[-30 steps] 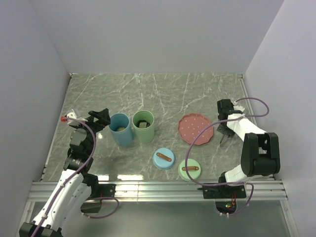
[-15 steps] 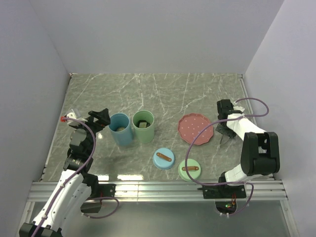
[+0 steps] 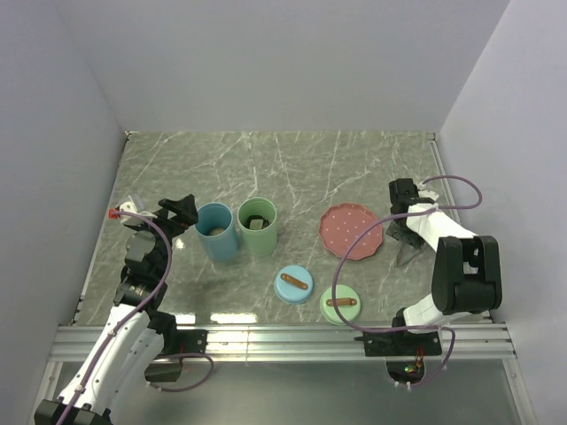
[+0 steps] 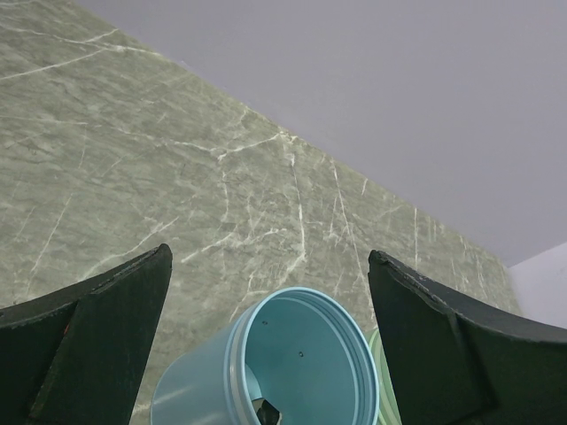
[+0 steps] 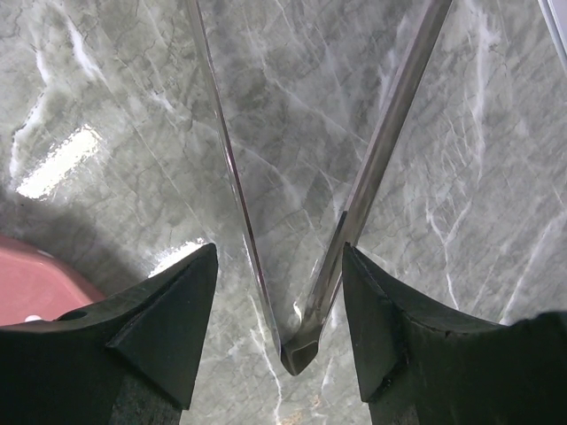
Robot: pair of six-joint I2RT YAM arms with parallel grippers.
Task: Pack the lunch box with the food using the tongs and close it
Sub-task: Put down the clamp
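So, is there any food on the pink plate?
No, the pink dotted plate shows only its bare surface in the top view.

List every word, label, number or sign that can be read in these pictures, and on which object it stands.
No text can be read in any view. The blue container, green container, blue lid, green lid and tongs bear no writing. The pink plate shows only pale dots, not signs.
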